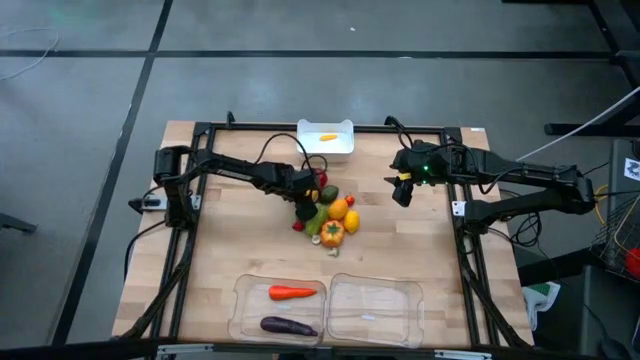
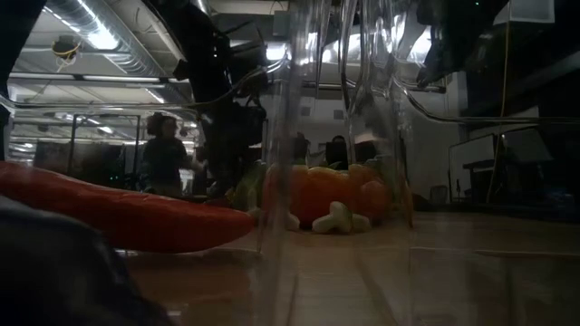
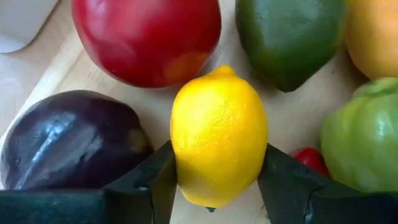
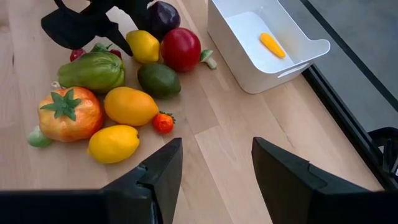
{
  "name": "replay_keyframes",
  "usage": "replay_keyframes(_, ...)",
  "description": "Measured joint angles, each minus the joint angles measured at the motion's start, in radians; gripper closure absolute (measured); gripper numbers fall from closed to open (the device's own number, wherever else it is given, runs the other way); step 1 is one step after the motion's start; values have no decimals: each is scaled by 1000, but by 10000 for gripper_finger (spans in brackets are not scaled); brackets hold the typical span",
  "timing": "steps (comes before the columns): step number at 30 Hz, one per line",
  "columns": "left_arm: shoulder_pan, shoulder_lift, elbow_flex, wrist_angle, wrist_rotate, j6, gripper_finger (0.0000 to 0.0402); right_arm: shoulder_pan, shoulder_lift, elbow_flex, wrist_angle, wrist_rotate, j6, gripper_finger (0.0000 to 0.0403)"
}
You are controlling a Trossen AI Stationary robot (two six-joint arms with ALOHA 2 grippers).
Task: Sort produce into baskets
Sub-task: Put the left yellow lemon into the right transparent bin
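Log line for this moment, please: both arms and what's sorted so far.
left gripper: jaws around lemon in pile | right gripper: open, hovering, empty | left clear tray: carrot, eggplant

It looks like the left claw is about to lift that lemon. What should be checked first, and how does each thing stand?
1. Left gripper fingers on both sides of the lemon: ok.
2. Grip firm enough to lift: cannot tell.
3. Eggplant and apple not caught between the fingers: ok.
4. Room in the white bin, holding one small yellow piece: ok.
5. Right gripper open, away from the pile: ok.
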Motion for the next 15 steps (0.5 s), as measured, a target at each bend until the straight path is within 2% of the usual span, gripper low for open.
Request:
replay_keyframes(6, 0, -62, 20, -18, 0, 54, 203, 0, 0, 0, 0, 1, 0, 210)
replay_keyframes(12, -11, -140, 68, -28, 0, 58, 204, -1, 0, 0, 0, 1, 0, 210)
replay_keyframes(15, -32, -168, 96, -14, 39, 37, 205, -2, 0, 0, 0, 2, 0, 210)
